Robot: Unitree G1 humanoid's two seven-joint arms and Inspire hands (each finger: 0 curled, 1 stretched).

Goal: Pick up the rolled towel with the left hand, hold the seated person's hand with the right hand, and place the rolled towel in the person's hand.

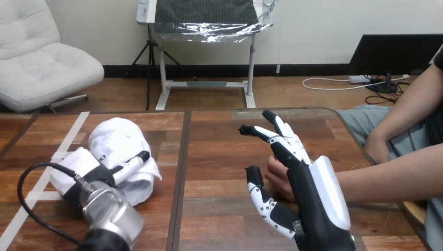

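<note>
Wooden table [219, 157]: rolled towel [117, 141] lies at left, left hand [78, 164] on it, grasp cannot tell. Right hand [313, 193] released, fingers straight, over person's hand [275, 173].

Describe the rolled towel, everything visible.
The rolled towel is white and looks soft and terry-like. It is a thick, loose roll with folds showing on its near side. It lies on the wooden table, in the left part of the head view. The left robot hand is against its near-left side, touching it; whether it grips the roll cannot be told. Nothing else touches it.
</note>
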